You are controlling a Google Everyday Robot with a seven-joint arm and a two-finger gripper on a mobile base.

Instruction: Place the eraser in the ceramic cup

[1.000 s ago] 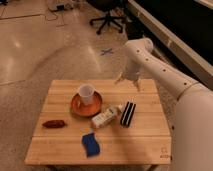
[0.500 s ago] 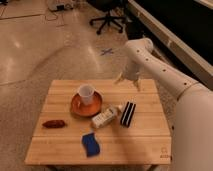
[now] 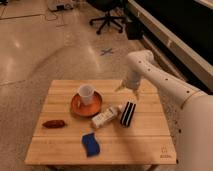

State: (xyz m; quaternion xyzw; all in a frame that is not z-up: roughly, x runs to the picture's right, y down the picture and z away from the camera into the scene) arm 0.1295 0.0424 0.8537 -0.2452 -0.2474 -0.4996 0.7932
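The robot's gripper (image 3: pixel 127 93) hangs above the far right part of a low wooden table (image 3: pixel 150 142), its two fingers spread apart and holding nothing. The white arm (image 3: pixel 160 80) reaches in from the right edge of the view and bends downward at the wrist. Just nearer the camera than the gripper, the eraser (image 3: pixel 128 113), a black block with white stripes, lies flat on the tabletop, apart from the gripper. A white bottle (image 3: pixel 106 118) lies on its side beside the eraser's left edge, so close that it is hard to tell whether they touch. Farther left, the ceramic cup (image 3: pixel 86 93) stands upright on an orange-brown saucer (image 3: pixel 75 106), well apart from the eraser and the gripper. A blue sponge (image 3: pixel 91 144) lies near the table's front edge, and a small reddish-brown object (image 3: pixel 53 123) sits toward the left side. Beyond the table, a blue cross (image 3: pixel 106 51) marks the polished floor, and an office chair (image 3: pixel 107 15) stands in the background.
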